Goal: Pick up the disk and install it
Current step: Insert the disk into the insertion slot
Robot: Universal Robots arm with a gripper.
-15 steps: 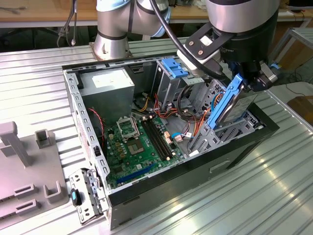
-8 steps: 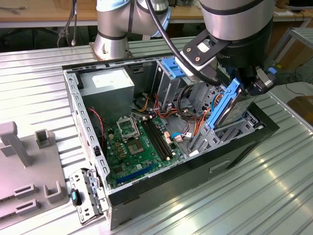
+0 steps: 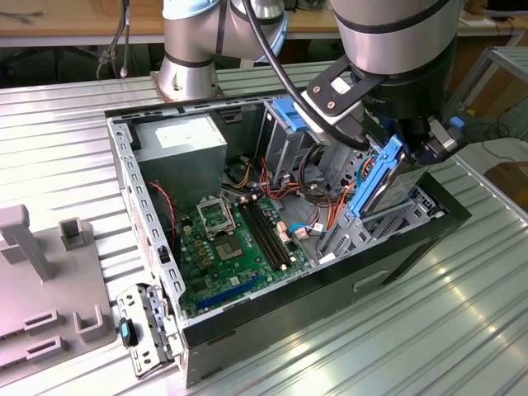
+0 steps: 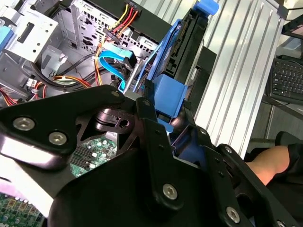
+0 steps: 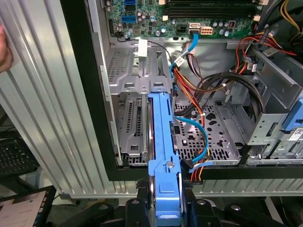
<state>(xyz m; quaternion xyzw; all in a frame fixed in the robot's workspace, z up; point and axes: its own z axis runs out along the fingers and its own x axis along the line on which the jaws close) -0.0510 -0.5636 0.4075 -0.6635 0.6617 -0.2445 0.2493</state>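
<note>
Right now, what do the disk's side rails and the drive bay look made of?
The side rails: bright blue, smooth, slightly glossy, with moulded tabs, so likely plastic. The disk body: dull grey, probably metal, seen mostly edge-on. The bay: bare grey sheet metal, judging by punched holes and folded edges.

Disk point(image 5: 162, 137) edge-on over the open bay
The claw point(image 5: 165, 213) clamps the disk's blue rail from both sides, and that rail lies across the grey metal drive bay point(image 5: 128, 118), with a blue cable point(image 5: 202, 137) and orange wires point(image 5: 185, 80) just beside it.
</note>
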